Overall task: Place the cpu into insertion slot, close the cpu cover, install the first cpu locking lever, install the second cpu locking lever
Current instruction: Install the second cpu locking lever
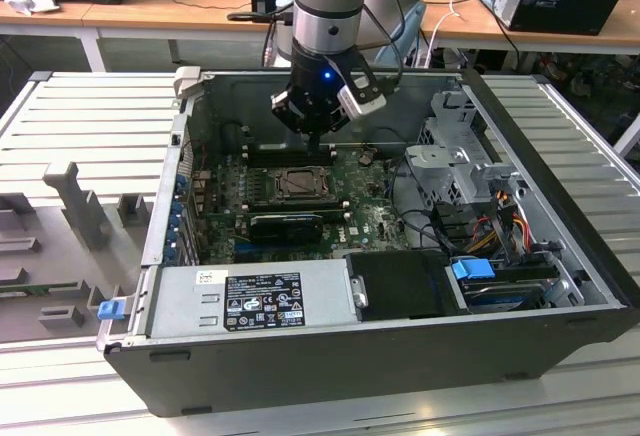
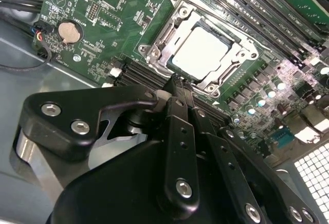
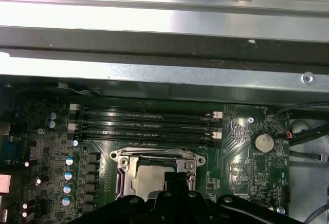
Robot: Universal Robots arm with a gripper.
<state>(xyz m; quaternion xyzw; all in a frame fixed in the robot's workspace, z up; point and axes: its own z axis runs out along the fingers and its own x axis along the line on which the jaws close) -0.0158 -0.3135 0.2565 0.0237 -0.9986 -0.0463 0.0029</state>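
Observation:
The cpu lies flat in the insertion slot on the green motherboard, its pale face showing through the window of the cpu cover. The silver cover frame lies down over the chip's edges. In the first wrist view the cpu and the cover sit just beyond the fingertips. My gripper is shut with nothing between its fingers, its tips right at the socket's near edge. In the exterior view the gripper hangs just above the socket's far side. I cannot tell how the locking levers stand.
Long black RAM slots run beside the socket. A coin battery sits on the board. The open case has a power supply at the front, a drive cage and cables on the exterior view's right, and a black card below the socket.

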